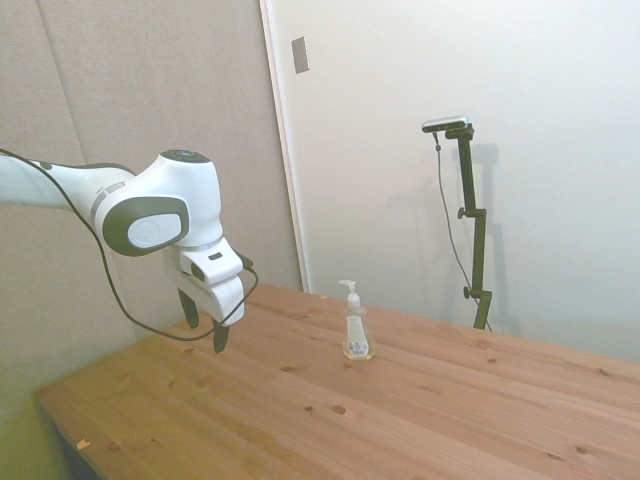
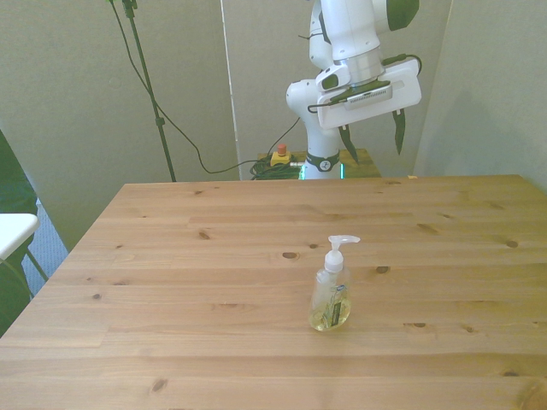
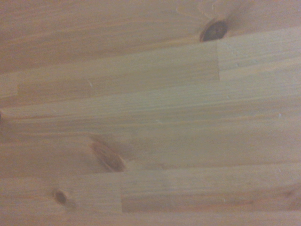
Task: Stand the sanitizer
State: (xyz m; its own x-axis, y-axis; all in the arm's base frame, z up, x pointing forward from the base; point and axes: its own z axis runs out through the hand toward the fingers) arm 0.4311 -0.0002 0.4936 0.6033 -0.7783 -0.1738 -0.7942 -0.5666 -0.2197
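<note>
The sanitizer (image 2: 331, 290) is a small clear pump bottle with yellowish liquid and a white nozzle. It stands upright on the wooden table (image 2: 171, 282), also seen in the side view as the sanitizer (image 1: 356, 323). My gripper (image 2: 373, 139) hangs high above the table's far edge, well away from the bottle, open with nothing between its fingers. In the side view the gripper (image 1: 203, 326) is left of the bottle and above the table. The wrist view shows only bare wood (image 3: 150, 117).
A white object (image 2: 13, 232) pokes in at the front view's left edge beside the table. Cables and a red-topped button (image 2: 279, 155) lie behind the far edge.
</note>
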